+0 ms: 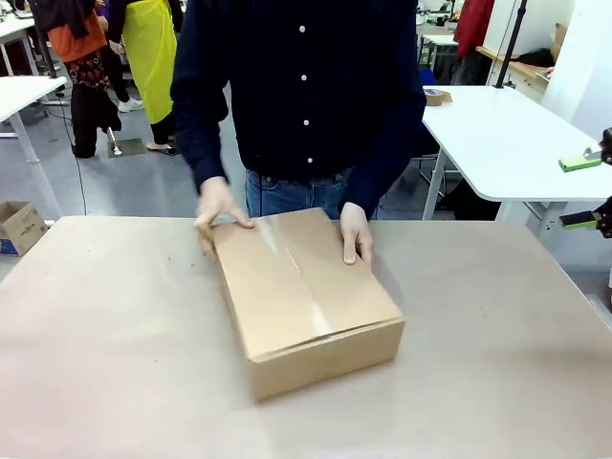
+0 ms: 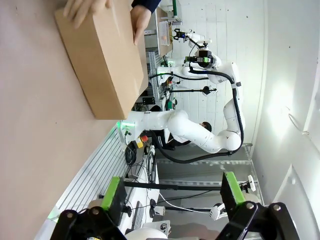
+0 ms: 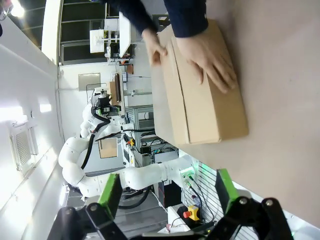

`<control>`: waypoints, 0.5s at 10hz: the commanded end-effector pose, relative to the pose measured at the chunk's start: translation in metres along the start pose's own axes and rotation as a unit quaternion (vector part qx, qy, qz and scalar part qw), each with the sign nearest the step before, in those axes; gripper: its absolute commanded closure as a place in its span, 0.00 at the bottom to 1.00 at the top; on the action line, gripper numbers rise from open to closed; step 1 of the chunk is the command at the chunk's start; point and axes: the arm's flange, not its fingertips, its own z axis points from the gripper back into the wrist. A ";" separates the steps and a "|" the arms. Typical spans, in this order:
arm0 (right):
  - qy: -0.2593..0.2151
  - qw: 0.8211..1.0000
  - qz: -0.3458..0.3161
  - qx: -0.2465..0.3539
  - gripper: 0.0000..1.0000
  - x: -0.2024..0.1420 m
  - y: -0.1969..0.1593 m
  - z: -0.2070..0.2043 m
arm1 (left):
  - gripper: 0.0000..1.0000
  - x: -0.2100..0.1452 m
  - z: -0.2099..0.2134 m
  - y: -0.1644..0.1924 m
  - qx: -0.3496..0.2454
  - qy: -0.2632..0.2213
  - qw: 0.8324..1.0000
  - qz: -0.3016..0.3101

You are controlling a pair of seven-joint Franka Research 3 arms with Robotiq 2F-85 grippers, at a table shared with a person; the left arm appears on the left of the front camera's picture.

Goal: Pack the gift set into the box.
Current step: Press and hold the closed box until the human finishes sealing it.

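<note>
The box (image 1: 306, 287) lies on the table's middle with its top flaps shut. A person at the far side presses both hands on its far end, one hand (image 1: 218, 212) at the left corner and the other hand (image 1: 356, 234) on the lid. The same box (image 2: 102, 55) appears far from my left gripper (image 2: 172, 195), which is open and holds nothing. My right gripper (image 3: 167, 190) is also open and holds nothing, well back from the box (image 3: 205, 100). In the front view the right gripper (image 1: 571, 191) hangs at the right edge. The gift set is out of view.
Brown paper covers the table (image 1: 115, 335). A small cardboard carton (image 1: 19, 227) sits on the floor at the left, and a white table (image 1: 497, 143) stands behind at the right. The other white arm (image 2: 200, 135) shows beyond the table edge.
</note>
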 end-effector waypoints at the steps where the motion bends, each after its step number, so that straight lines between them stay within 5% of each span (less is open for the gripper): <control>1: -0.003 1.000 0.008 0.009 0.00 0.000 -0.001 -0.002 | 0.00 -0.003 -0.001 -0.001 0.002 -0.002 1.000 0.004; 5: -0.003 1.000 0.008 0.009 0.00 0.000 -0.001 -0.002 | 0.00 -0.003 -0.001 -0.001 0.002 -0.002 1.000 0.004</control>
